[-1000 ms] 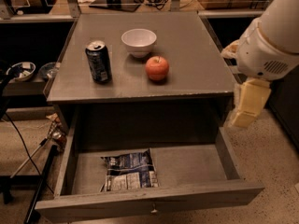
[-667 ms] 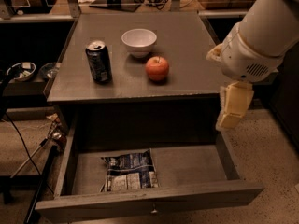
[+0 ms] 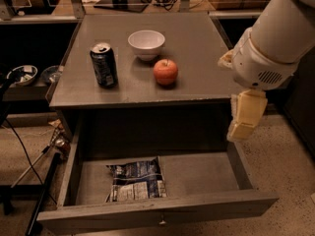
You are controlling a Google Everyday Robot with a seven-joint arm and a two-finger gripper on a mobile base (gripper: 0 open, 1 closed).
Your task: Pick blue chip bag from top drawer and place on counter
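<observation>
The blue chip bag (image 3: 136,181) lies flat on the floor of the open top drawer (image 3: 197,178), left of its middle, blue part toward the back and white part toward the front. The drawer's small knob (image 3: 160,222) shows on its front. The counter (image 3: 197,43) is the grey cabinet top above. My gripper (image 3: 244,116) hangs from the white arm at the right, over the drawer's right wall and higher than the counter's front right corner. It is well right of and above the bag.
On the counter stand a dark soda can (image 3: 104,65), a white bowl (image 3: 146,44) and a red apple (image 3: 165,72). A low shelf with bowls (image 3: 23,74) and cables is at the left. Floor lies to the right of the cabinet.
My arm and gripper have moved left and slightly down, from beside the cabinet toward the drawer's right wall. The bag and counter objects have not moved.
</observation>
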